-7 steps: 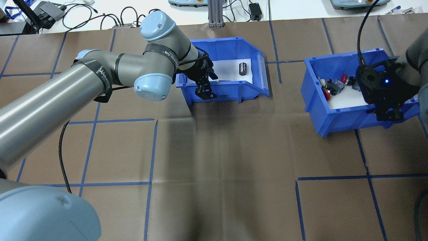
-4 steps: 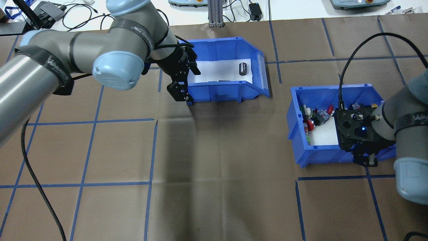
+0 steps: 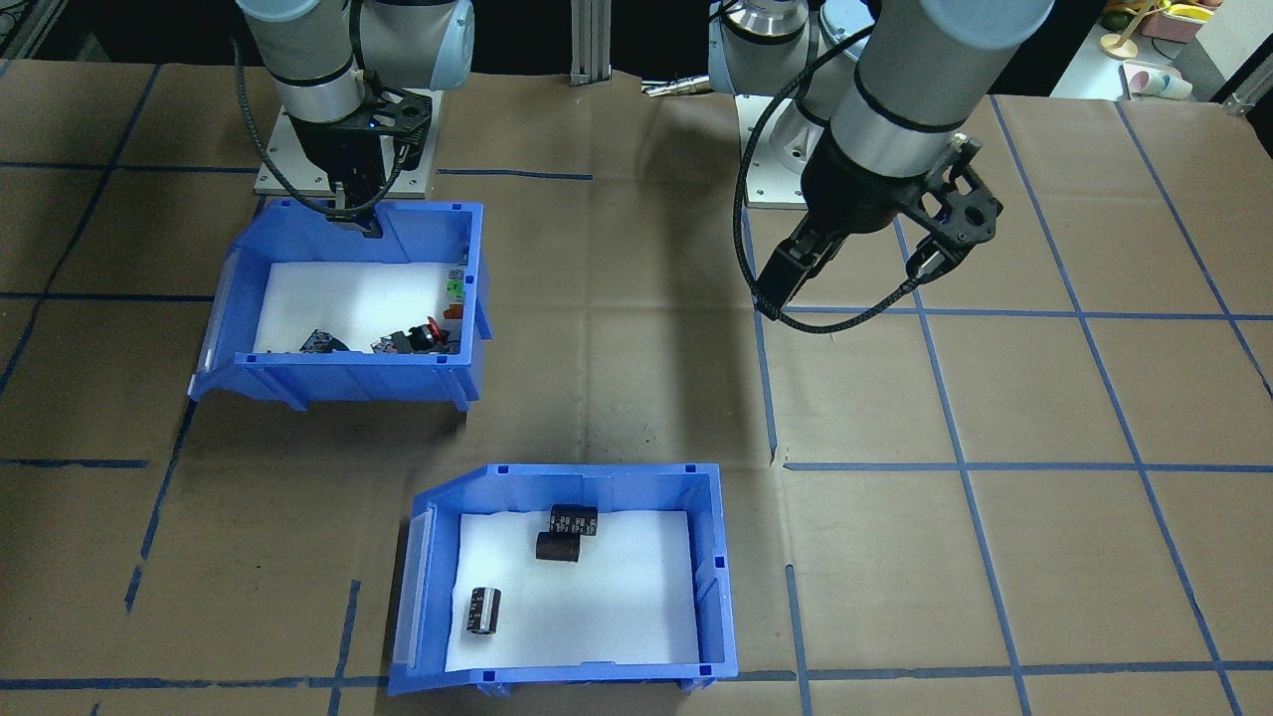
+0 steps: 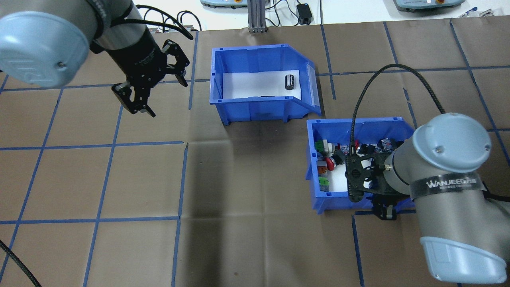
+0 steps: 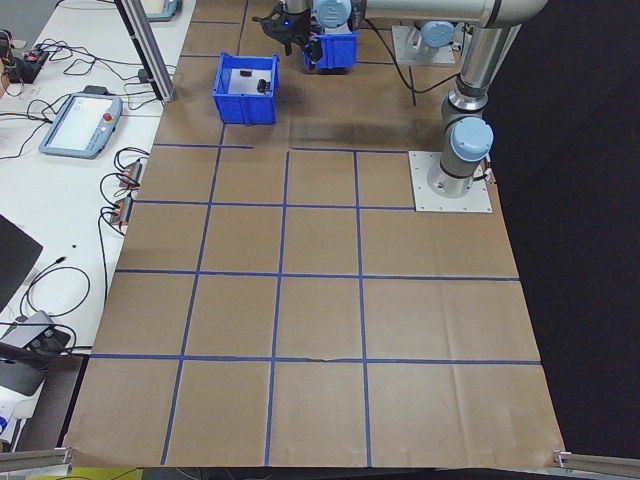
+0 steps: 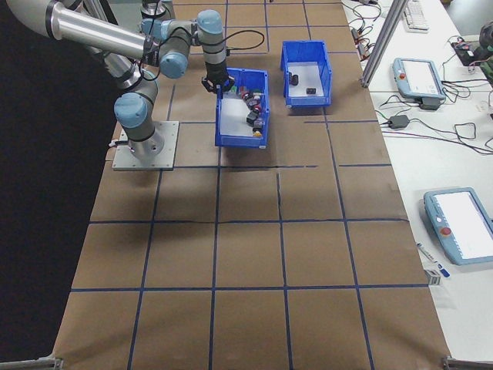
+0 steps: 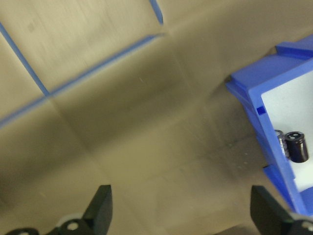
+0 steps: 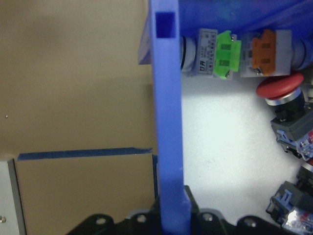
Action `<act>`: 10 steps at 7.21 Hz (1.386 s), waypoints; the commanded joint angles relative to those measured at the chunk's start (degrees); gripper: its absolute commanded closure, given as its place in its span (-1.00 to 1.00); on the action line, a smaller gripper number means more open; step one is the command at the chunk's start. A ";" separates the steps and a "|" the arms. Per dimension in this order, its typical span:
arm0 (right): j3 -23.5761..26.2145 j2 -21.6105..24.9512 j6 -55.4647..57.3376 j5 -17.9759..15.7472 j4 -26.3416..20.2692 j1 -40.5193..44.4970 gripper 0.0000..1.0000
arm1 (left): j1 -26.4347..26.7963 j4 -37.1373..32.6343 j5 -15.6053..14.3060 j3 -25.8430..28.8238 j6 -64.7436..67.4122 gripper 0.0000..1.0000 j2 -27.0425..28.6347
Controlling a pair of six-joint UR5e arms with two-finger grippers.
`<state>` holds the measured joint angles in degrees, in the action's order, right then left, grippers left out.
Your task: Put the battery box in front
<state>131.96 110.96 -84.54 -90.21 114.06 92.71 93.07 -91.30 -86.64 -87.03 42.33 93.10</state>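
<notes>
The battery box (image 4: 259, 110) is a blue bin with white foam, standing at the far middle of the table, also seen as the battery box (image 3: 720, 582) in the front view. Dark cylinders (image 3: 484, 610) lie in it; one cylinder (image 4: 289, 81) shows from overhead. My left gripper (image 4: 133, 100) hangs open and empty to the left of the box, apart from it, and its wrist view catches the box corner (image 7: 264, 78). My right gripper (image 4: 384, 211) is shut on the near wall (image 8: 168, 122) of the switch bin (image 4: 312, 159), which holds red, green and orange push-buttons (image 8: 225, 51).
The two bins are corner to corner, the switch bin nearer me and to the right. An aluminium post (image 4: 255, 16), cables and teach pendants (image 6: 420, 77) lie beyond the far edge. Blue tape lines grid the brown table cover (image 4: 259, 223).
My left gripper drew back from the battery box's near wall and moved left, open. My right gripper carried the switch bin toward me and leftward. The battery box stayed put.
</notes>
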 commanded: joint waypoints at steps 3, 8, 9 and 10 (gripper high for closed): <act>-1.60 -12.75 20.88 -2.14 16.94 24.22 0.99 | -1.22 -2.13 -6.88 0.28 -44.24 -0.99 -7.48; -4.87 -19.81 29.05 -4.53 16.90 29.02 0.96 | -1.31 -1.69 -5.91 -0.60 -50.42 -0.99 -6.88; -4.95 -19.91 29.08 -4.62 16.89 28.93 0.91 | -1.31 -1.69 -4.43 -0.69 -49.81 -0.99 -6.88; -4.95 -19.99 29.25 -4.45 16.98 28.93 -0.10 | -1.31 -1.78 -4.33 -0.69 -49.63 -0.99 -6.97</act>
<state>127.05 91.19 -55.78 -94.77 131.02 121.64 91.75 -93.01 -91.53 -87.68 -7.66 86.16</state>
